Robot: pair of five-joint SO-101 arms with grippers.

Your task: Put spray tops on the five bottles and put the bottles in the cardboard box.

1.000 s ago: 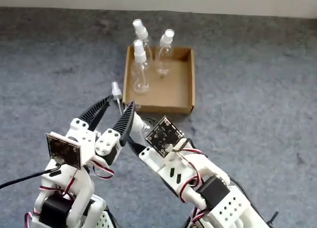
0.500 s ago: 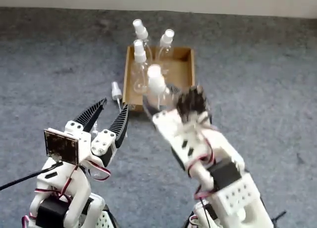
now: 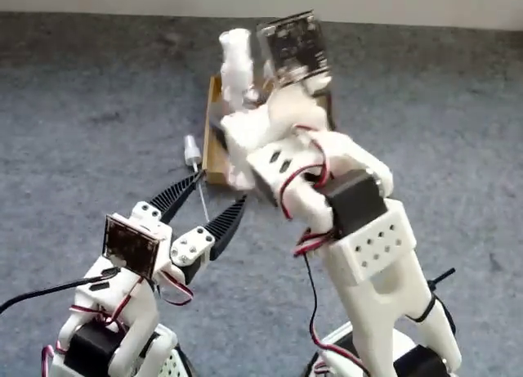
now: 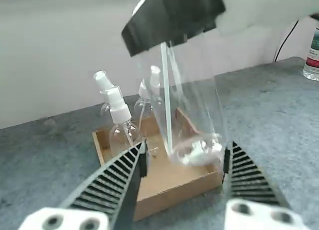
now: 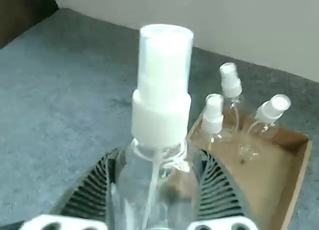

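bottle (image 5: 155,195) near upright, spray top (image 5: 162,85) up, tight in right claw (image 5: 158,162) above cardboard box (image 4: 169,192); left claw (image 4: 187,151) agape

bottle (image 5: 149,190): clear glossy plastic
top (image 5: 162,85): smooth white plastic
box (image 4: 174,192): matt brown cardboard
surface (image 3: 425,107): rough grey carpet-like cloth

The cardboard box (image 3: 211,152) sits on the bench (image 3: 441,107) ahead of both arms. Three bottles (image 4: 119,121) stand toward its far end — two at the back, one before the left of them. The right claw (image 5: 158,160), above the box, grips a fourth bottle (image 5: 160,125) upright. A loose spray top (image 3: 192,150) lies just left of the box — ahead of the spread left claw (image 3: 221,187).
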